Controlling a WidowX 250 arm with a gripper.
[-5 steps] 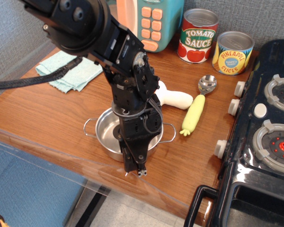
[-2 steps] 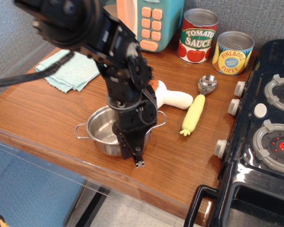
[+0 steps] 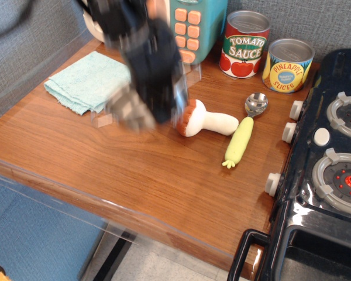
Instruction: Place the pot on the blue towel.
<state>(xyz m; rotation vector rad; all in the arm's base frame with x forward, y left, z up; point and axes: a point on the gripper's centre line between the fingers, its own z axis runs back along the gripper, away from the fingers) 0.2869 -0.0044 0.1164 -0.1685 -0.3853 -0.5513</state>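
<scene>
The pot (image 3: 127, 111) is a blurred shiny steel shape, lifted off the wooden table (image 3: 164, 175) and tilted, just right of the blue towel (image 3: 85, 82). The towel lies flat at the table's back left. My gripper (image 3: 156, 114) is motion-blurred at the end of the black arm and appears shut on the pot's rim. Its fingers cannot be made out. The pot's edge hangs close to the towel's right edge, not resting on it.
A toy mushroom (image 3: 207, 121) and a spoon with a yellow-green handle (image 3: 241, 137) lie right of the arm. A tomato sauce can (image 3: 244, 44), a pineapple can (image 3: 287, 64) and a teal toy appliance (image 3: 193, 26) stand at the back. A black toy stove (image 3: 333, 152) is at the right.
The arm has carried the pot from the table's front middle up and back-left toward the towel. The spot where the pot stood is now bare, and the mushroom is fully uncovered.
</scene>
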